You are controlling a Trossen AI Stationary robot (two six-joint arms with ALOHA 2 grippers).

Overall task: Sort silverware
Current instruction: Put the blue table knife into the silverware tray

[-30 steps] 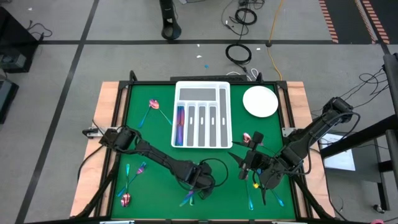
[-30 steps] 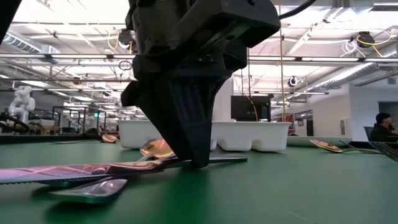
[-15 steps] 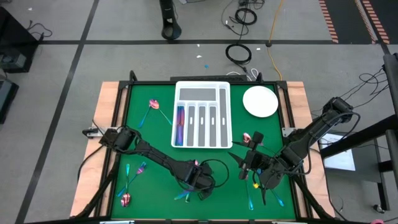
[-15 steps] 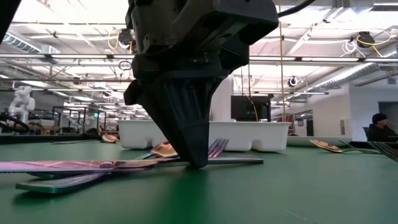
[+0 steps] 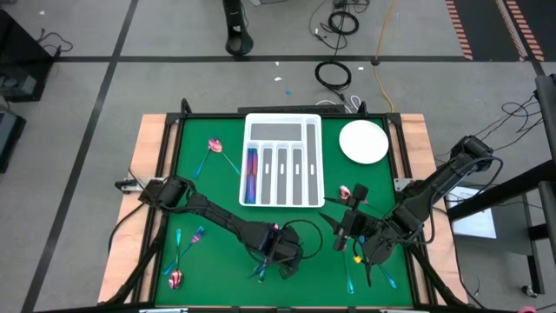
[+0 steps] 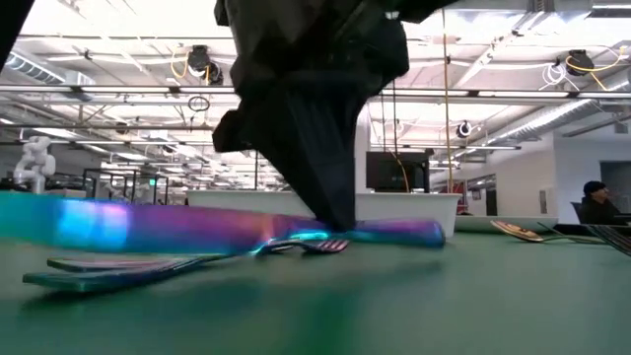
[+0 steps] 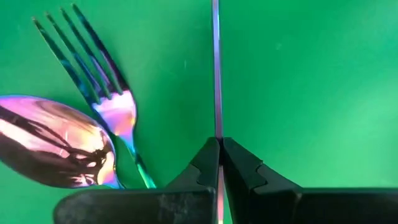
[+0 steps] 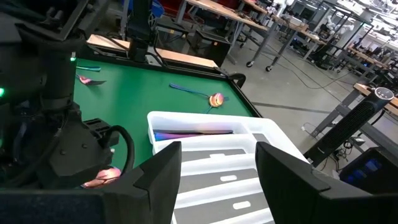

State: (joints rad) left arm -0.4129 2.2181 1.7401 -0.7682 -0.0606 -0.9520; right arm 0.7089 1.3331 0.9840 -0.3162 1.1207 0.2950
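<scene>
Where left pincer (image 7: pixel 219 149) nipped shut: thin knife (image 7: pixel 216 68) edge-on btwn fingertips, fwd.

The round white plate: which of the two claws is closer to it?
The right claw: it hovers just below the plate in the high view. The left claw works lower and farther left, near the table's front edge.

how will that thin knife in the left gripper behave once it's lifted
Likely stiff: the knife runs dead straight out of the shut left gripper. It may pivot or slip, since it looks glossy and is pinched on a narrow section. Probably light, being so slim.
</scene>
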